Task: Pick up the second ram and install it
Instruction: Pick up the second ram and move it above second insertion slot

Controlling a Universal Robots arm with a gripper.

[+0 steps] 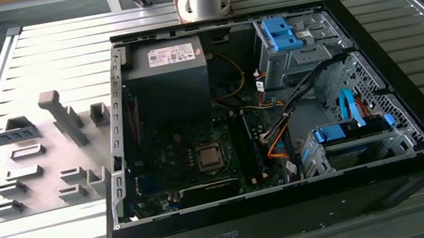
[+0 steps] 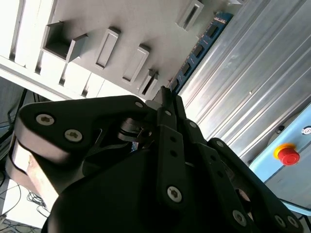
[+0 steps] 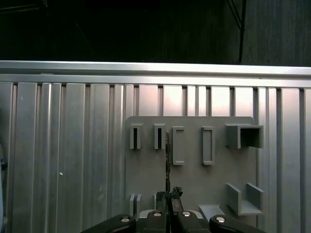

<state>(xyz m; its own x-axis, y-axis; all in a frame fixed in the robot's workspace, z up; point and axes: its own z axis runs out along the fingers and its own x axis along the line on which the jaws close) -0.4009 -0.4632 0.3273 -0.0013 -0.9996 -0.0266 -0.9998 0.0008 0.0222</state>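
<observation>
1. The gripper (image 3: 167, 196) has its fingers clenched on the second ram (image 3: 167, 160), held edge-on. A firm, square grip matters here.
2. Just beyond is the grey holder plate (image 3: 194, 187), at the exterior frame's left. Lift straight, clear of its blocks.
3. Farthest are the black slots (image 1: 247, 145), at frame centre. The ram's line should match theirs.

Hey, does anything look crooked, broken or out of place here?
Nothing stands out. The gripper holds the second ram squarely over the grey holder plate; the open computer case looks intact.

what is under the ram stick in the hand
The grey holder plate with its slotted blocks, lying on the ribbed metal table. The second ram is above it, pinched in the hand; its gripped middle is hidden inside the hand.
</observation>
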